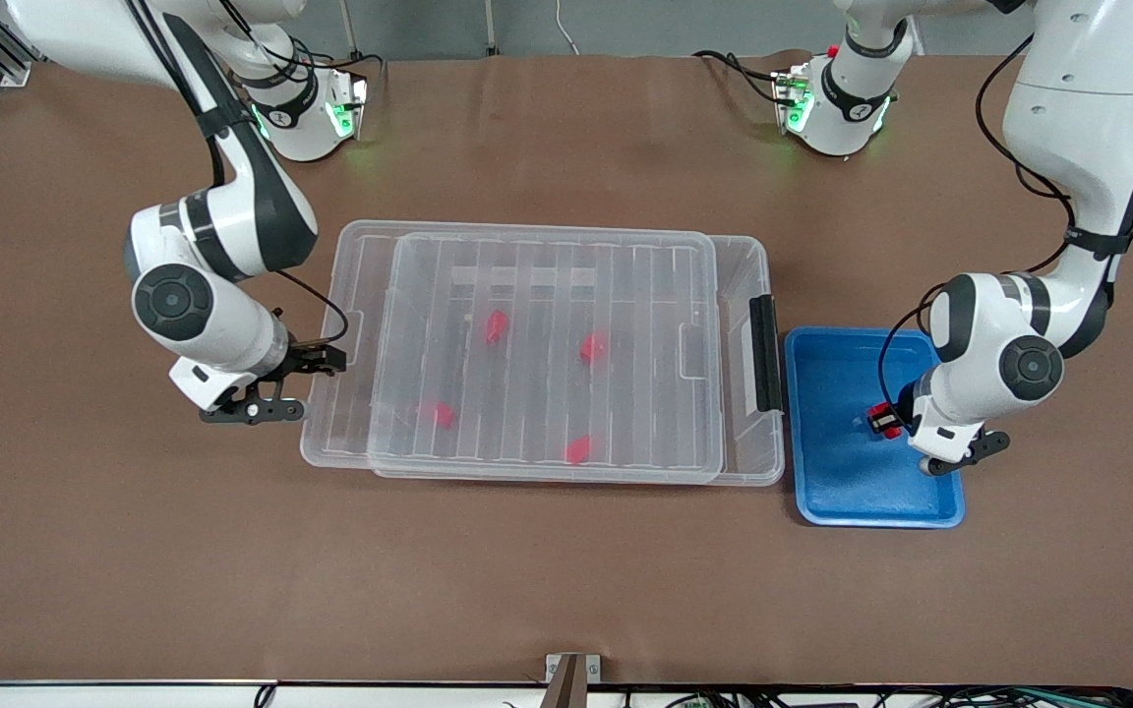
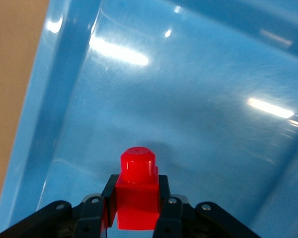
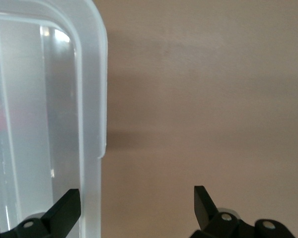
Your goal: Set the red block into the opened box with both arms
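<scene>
In the front view, the left end effector [image 1: 887,421] is reaching down into the blue tray [image 1: 837,492], which is sitting on the brown bench [image 1: 566,590] just beside the black latch [image 1: 765,352] end of the box [image 1: 748,462], and it is clamping the red block [image 1: 881,411] between its fingers. The ribbed lid [image 1: 547,364] is lying over most of the box, and four more red blocks [image 1: 496,325] are showing through it. The right end effector [image 1: 316,379] is hanging at the box's other short end, toward the right arm's end of the bench, with its fingers spread wide and gripping nothing. In the left wrist view, the left end effector [image 2: 137,206] is squeezing the red block [image 2: 137,188] from both sides, low over the blue tray [image 2: 188,99] floor. In the right wrist view, the right end effector [image 3: 137,206] is standing with its jaws parted, one finger [image 3: 64,210] over the box [image 3: 92,99] rim and the other over the bare bench [image 3: 203,89].
</scene>
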You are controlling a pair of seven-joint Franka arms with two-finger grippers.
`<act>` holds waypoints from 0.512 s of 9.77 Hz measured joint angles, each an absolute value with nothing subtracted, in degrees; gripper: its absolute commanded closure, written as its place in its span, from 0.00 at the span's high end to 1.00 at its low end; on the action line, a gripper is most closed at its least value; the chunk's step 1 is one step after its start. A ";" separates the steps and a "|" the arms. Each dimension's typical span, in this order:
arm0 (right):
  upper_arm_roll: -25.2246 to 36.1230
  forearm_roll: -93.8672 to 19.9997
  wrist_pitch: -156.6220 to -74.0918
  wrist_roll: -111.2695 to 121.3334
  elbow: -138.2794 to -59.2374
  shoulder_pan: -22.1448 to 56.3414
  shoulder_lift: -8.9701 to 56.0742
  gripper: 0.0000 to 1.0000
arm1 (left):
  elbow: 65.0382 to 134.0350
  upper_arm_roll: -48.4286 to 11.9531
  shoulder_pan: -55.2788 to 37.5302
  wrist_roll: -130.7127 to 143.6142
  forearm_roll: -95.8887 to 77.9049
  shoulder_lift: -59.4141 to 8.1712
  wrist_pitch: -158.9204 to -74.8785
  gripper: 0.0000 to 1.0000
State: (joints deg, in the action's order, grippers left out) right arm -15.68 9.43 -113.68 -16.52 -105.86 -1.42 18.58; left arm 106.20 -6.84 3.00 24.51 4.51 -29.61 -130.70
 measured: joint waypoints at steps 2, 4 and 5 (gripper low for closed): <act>-15.66 9.53 -112.04 -14.37 -105.82 -3.41 18.24 1.00 | 101.95 -11.43 3.11 23.66 4.51 -23.92 -121.35 0.00; -15.61 9.71 -111.00 -12.08 -105.75 -4.52 18.04 1.00 | 100.62 -18.55 2.83 26.94 4.48 -18.49 -115.31 0.00; -15.55 9.93 -110.43 -10.42 -105.75 -5.26 17.89 1.00 | 100.77 -22.33 2.68 31.37 4.40 -16.88 -114.16 0.00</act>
State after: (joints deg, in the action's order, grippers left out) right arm -15.55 9.93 -110.43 -10.42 -105.75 -5.26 17.89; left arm 100.77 -22.33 2.68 31.37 4.40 -16.88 -114.16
